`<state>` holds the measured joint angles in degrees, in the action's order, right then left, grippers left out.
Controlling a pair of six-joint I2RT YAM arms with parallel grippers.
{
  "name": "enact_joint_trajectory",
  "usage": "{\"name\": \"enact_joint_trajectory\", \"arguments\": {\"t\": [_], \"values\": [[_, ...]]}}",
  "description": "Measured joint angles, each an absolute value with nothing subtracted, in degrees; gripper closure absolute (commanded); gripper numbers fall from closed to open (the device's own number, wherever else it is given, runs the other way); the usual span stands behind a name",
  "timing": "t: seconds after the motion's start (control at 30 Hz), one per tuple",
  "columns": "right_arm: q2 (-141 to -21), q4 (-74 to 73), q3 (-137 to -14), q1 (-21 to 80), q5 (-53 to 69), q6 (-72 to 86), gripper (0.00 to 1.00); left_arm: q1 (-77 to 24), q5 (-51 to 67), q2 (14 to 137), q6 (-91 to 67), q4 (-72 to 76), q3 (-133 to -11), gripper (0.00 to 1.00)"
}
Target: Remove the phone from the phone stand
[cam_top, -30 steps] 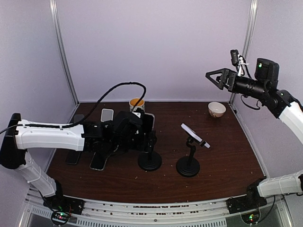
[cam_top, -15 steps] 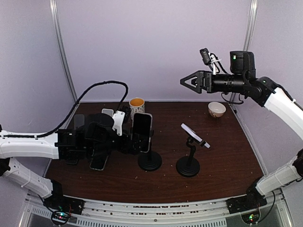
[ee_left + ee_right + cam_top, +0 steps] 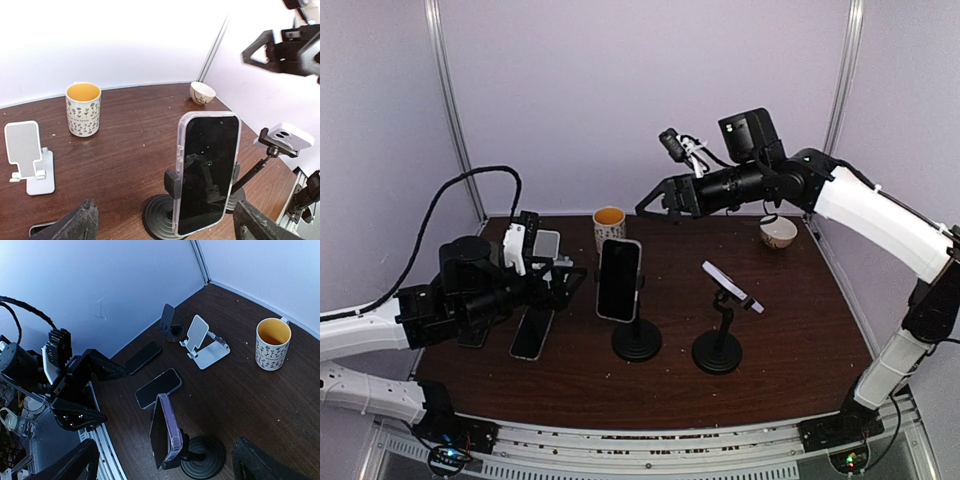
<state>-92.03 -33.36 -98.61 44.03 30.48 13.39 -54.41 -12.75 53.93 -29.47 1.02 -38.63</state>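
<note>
Phone [image 3: 619,280] sits clamped; I fear my open left claw [image 3: 562,283] (right claw [image 3: 655,201] gapes too) toppling the stand [image 3: 636,342].

Pale lilac walls [image 3: 650,90] enclose a dark wooden table [image 3: 790,320]

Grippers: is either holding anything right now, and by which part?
Nothing is held. The left gripper is open, apart from the phone clamped in its stand; the right gripper is open in mid-air.
</note>
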Motion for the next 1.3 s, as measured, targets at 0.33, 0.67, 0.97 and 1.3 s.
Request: {"name": "enact_joint_trajectory", "arguments": {"t": [0.33, 0.67, 0.97, 1.3], "values": [[-101.54, -35.66, -102.56, 46.26, 32.1, 13.28, 0.18, -53.19, -12.01, 53.63, -28.53, 1.45, -38.63, 0.02], [-106.8, -34.83, -102.87, 47.37, 37.08, 14.33, 0.39, -51.44, -12.82, 52.62, -28.58, 1.28, -38.63, 0.02], [-109.06, -34.04, -102.87, 47.83, 40.03, 15.09, 0.58, -50.89, -12.88, 52.75, -28.58, 1.19, -38.63, 0.02], [-110.63, -32.97, -102.87, 47.81, 42.48, 14.94, 0.88, -47.79, -13.21, 53.67, -30.57, -1.26, -38.65, 0.02]]}}
